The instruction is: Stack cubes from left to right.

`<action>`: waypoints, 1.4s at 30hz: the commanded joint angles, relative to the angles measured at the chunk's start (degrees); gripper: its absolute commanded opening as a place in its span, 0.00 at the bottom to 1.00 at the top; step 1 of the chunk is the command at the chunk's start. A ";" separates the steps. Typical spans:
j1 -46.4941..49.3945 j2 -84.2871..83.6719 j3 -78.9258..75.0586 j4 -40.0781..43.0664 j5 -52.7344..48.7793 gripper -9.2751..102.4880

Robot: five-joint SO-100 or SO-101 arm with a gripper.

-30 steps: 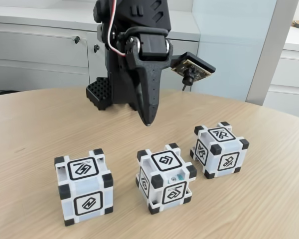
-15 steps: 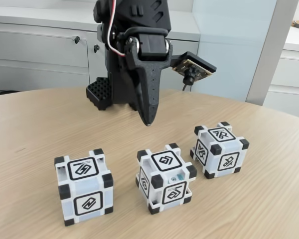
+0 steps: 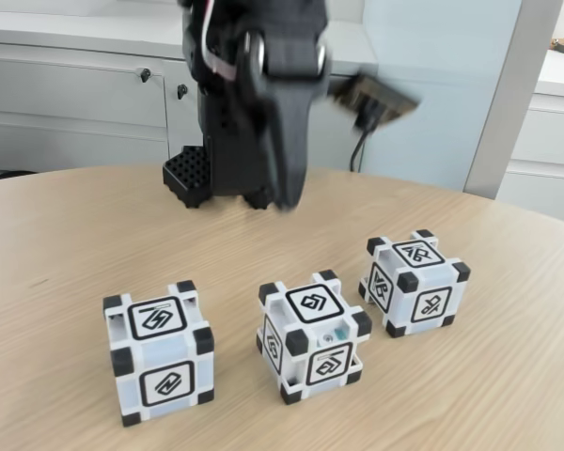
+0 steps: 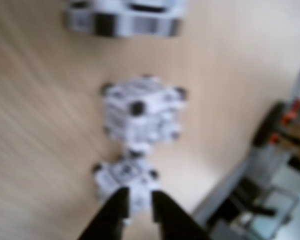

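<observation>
Three white-grey cubes with black corners stand in a row on the wooden table point(image 3: 66, 244): a left cube point(image 3: 160, 362), a middle cube point(image 3: 312, 348) and a right cube point(image 3: 415, 282). My black gripper point(image 3: 287, 202) hangs blurred in the air behind the middle cube, touching nothing. In the wrist view the cubes are blurred in a line: one at the top edge point(image 4: 125, 15), one in the middle point(image 4: 140, 112) and one point(image 4: 127, 175) just beyond my gripper point(image 4: 139, 197). A narrow gap shows between the fingers, with nothing held.
The arm's black base point(image 3: 190, 174) stands at the back of the round table. Grey cabinets point(image 3: 75, 94) and a pale wall panel lie behind the table's curved far edge. Bare wood surrounds the cubes.
The arm has started moving: the gripper has lifted a little and is now motion-blurred. The three cubes have not moved.
</observation>
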 commanded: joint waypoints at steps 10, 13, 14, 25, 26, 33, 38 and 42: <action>-0.35 -52.65 -30.76 -1.76 12.57 0.08; -0.53 -58.62 -31.64 -1.76 17.93 0.11; -0.79 -59.50 -31.64 -1.76 19.42 0.12; -20.13 -59.85 -31.64 -1.58 23.47 0.32; -21.18 -60.03 -31.64 -1.58 23.82 0.35; -24.61 -60.91 -31.03 -1.58 25.05 0.47; -26.02 -63.72 -30.94 -1.58 24.43 0.49; -26.28 -66.62 -31.29 -0.09 25.14 0.50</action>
